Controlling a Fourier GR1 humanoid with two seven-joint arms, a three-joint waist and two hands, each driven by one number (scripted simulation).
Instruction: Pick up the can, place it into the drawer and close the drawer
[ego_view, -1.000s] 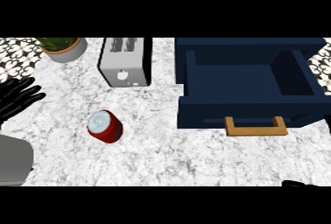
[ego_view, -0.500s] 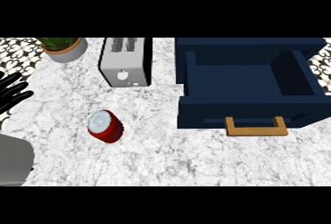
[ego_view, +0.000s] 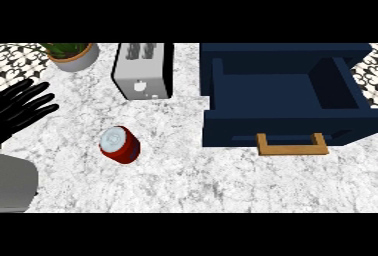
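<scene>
Since half a second ago the left hand (ego_view: 23, 111) has slid further in from the nine o'clock edge, fingers spread, holding nothing. The can (ego_view: 119, 144) stands unmoved at its four o'clock, well apart. Bare bench (ego_view: 192, 180) lies between it and the open drawer (ego_view: 284, 107) at three o'clock.

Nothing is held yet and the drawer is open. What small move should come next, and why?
Probably bring the left hand right and down toward the red can and settle its open fingers around it. The can stands untouched on the counter, nearest that hand. The blue drawer is already pulled out, so only the grasp is missing. The right hand is out of view.
</scene>
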